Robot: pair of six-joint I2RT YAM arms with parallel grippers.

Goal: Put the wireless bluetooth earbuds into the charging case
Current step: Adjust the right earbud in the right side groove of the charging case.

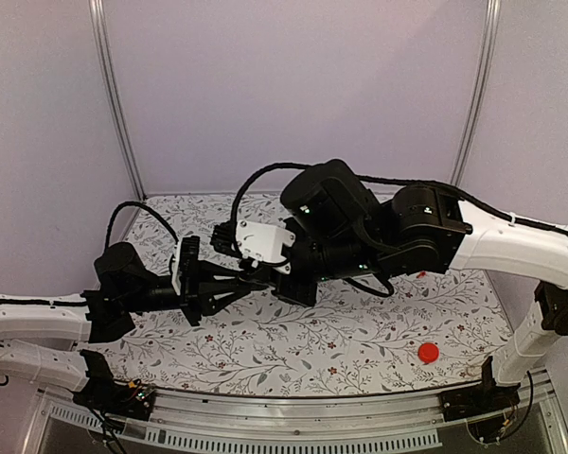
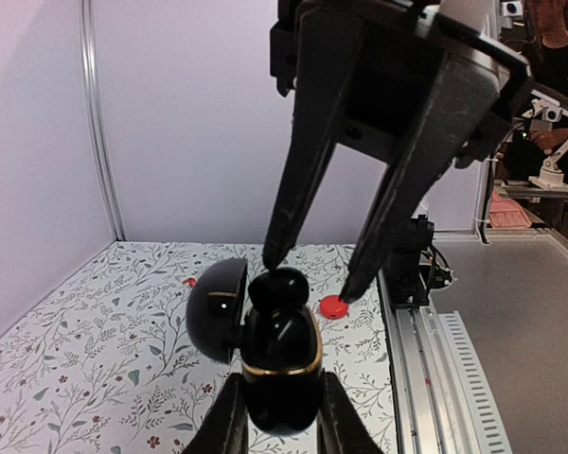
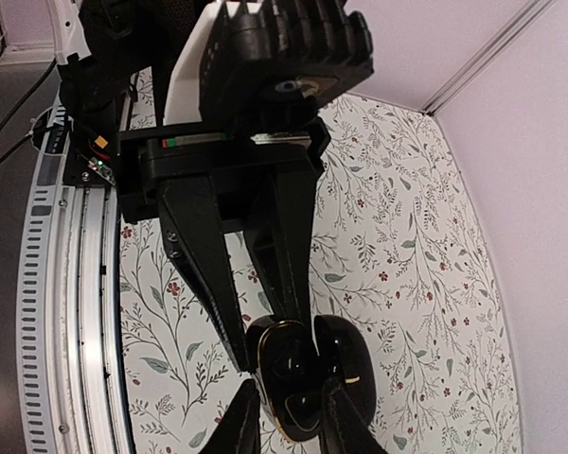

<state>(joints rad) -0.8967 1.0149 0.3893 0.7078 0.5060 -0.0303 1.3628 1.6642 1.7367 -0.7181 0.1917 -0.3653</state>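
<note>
Currently: Right Gripper Hovering Over Open Case

Left gripper (image 2: 279, 421) is clamping the case (image 2: 279, 364) by its lower body and is holding it upright above the table (image 2: 76, 378). The lid (image 2: 218, 307) is hanging open to one side on its hinge. An earbud (image 2: 279, 284) is sitting at the case mouth, protruding upward. Right gripper (image 2: 308, 274) is pointing down from above, its jaws standing narrow on either side of the earbud; whether they are pinching it cannot be told. A red disc (image 2: 334, 306) is lying on the table beyond.
</note>
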